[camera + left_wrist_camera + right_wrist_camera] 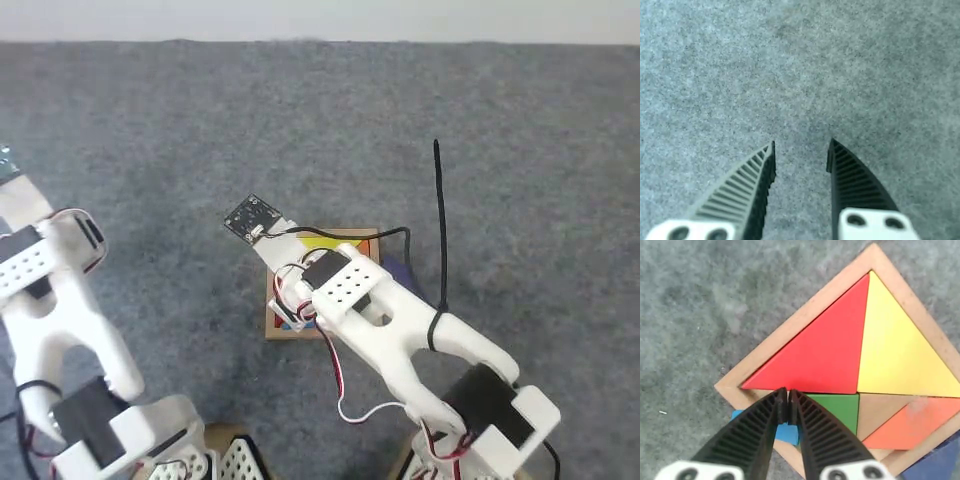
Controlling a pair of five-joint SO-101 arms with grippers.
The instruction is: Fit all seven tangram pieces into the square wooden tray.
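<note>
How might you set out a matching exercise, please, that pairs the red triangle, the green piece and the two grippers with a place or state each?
Things:
1. red triangle
2. green piece
3. left gripper
4. right gripper

Places or states:
A. shut, above the wooden tray
B. in the tray, sharing an edge with the yellow triangle
C. open, above bare grey carpet
D. in the tray, one side hidden by a gripper finger

Pairs: 1-B, 2-D, 3-C, 4-A
</note>
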